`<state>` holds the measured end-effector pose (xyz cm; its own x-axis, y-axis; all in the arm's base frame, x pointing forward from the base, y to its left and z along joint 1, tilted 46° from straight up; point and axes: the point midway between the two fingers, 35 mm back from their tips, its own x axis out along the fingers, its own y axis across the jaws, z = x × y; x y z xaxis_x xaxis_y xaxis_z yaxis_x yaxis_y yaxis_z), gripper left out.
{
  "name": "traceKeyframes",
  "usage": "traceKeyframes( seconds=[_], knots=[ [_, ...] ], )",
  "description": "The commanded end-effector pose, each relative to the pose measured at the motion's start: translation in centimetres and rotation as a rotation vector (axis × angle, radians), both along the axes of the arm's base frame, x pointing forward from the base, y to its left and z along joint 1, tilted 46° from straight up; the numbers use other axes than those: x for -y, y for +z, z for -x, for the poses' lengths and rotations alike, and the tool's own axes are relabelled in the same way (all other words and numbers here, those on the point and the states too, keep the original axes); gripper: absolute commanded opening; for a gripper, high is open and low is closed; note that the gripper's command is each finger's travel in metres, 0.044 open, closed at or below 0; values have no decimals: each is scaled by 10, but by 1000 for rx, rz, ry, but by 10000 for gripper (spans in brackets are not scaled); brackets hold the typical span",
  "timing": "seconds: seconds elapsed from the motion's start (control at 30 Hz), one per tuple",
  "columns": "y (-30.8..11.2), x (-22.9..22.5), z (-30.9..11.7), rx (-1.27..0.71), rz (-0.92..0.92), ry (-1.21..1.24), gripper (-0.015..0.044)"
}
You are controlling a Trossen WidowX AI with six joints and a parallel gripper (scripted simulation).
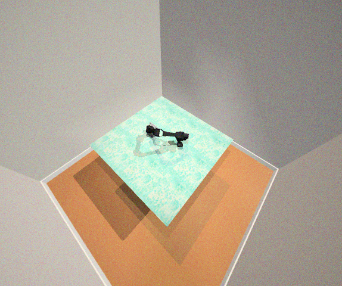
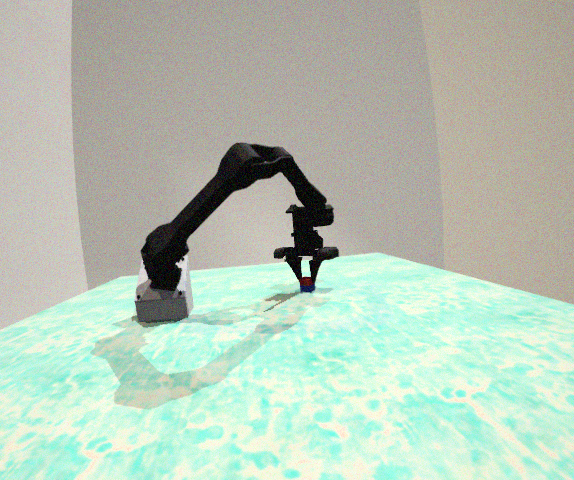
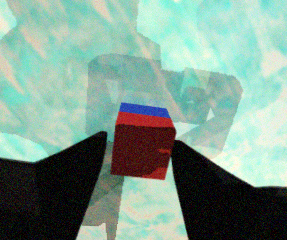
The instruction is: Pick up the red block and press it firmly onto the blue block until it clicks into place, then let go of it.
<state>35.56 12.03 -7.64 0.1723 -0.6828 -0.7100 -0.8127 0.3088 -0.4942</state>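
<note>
The red block (image 2: 306, 282) (image 3: 143, 152) sits squarely on top of the blue block (image 2: 307, 289) (image 3: 144, 109), with no gap seen between them. The blue block stands on the table; in the wrist view only a strip of it shows past the red one. My gripper (image 2: 306, 279) (image 3: 140, 142) points down with its fingers on either side of the red block. It is open a little wider than the block: a narrow gap shows at the left finger, while the right fingertip is very near or touching. Neither block can be made out in the top view.
The patterned turquoise table (image 1: 165, 185) (image 2: 380, 387) carries the arm's grey base (image 2: 163, 308), to the left of the blocks in the exterior view. The arm arches above the table, and its shadows fall across the top. Walls stand behind the table.
</note>
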Motion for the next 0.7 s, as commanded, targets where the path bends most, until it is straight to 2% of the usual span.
traceKeyframes(
  seconds=[0.0,0.17,0.37,0.67],
  knots=[
    [0,0,0,1,0,-1,220],
    [7,-8,0,1,-1,-1,220],
    [69,-68,17,-2,1,2,220],
    [70,-72,15,-2,1,2,220]
  ],
)
